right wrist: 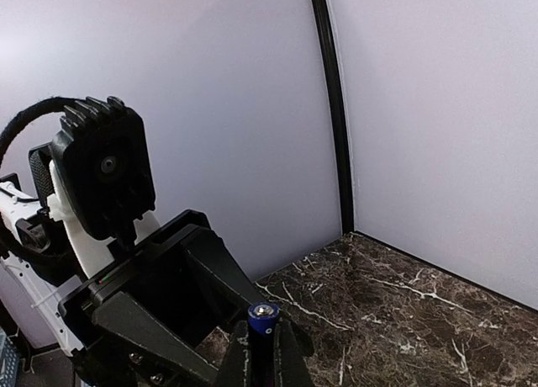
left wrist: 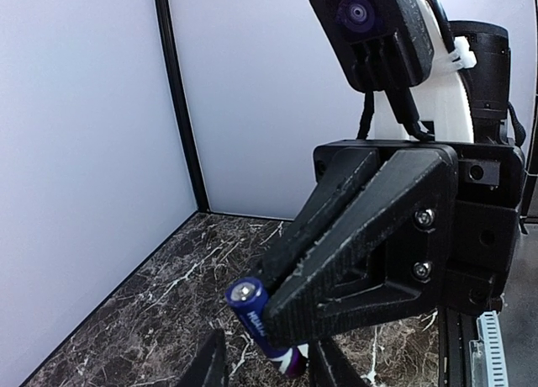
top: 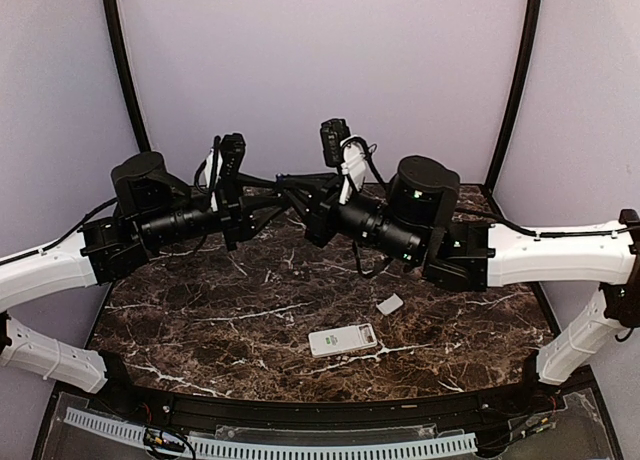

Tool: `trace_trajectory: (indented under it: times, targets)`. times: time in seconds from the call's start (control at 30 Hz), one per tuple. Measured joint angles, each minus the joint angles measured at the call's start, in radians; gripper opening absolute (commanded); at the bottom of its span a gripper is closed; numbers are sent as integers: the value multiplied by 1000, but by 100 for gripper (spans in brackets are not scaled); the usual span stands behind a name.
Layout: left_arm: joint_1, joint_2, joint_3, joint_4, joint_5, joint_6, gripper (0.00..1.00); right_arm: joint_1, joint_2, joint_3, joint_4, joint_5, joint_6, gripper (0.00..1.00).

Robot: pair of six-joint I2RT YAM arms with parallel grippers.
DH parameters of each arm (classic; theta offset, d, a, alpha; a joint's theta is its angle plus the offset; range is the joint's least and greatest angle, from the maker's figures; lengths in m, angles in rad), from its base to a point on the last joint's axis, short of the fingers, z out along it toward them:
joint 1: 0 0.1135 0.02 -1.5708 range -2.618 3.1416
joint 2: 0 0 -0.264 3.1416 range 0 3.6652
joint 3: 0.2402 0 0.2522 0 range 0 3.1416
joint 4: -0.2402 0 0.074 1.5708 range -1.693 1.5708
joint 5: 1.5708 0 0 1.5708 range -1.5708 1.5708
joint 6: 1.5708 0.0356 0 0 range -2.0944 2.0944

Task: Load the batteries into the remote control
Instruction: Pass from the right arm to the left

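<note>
The white remote control point(top: 342, 339) lies flat on the dark marble table point(top: 200, 320) near the front centre. A small white cover piece point(top: 390, 304) lies just behind it to the right. Both arms are raised and meet in mid-air above the back of the table. My right gripper point(right wrist: 262, 332) is shut on a blue battery point(right wrist: 263, 314), which stands upright between its fingers. In the left wrist view the same battery point(left wrist: 252, 307) pokes out of the right gripper's fingers. My left gripper point(left wrist: 269, 345) is open, with its fingers on either side of the battery's lower end.
Pale enclosure walls with black corner posts point(top: 125, 70) close in the back and sides. A white slotted cable track point(top: 280, 445) runs along the near edge. Both arm bodies hang over the back half of the table.
</note>
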Motion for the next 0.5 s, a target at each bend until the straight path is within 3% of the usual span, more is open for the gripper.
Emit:
trace_trajectory:
  times: [0.2, 0.37, 0.5]
  targets:
    - [0, 0, 0, -2, -3, 8, 2, 2, 10, 6, 11, -1, -1, 0]
    - [12, -8, 1, 16, -41, 23, 0, 4, 14, 14, 6, -7, -5, 0]
    - [0, -13, 0, 12, -47, 51, 0, 6, 14, 47, -47, -31, -13, 21]
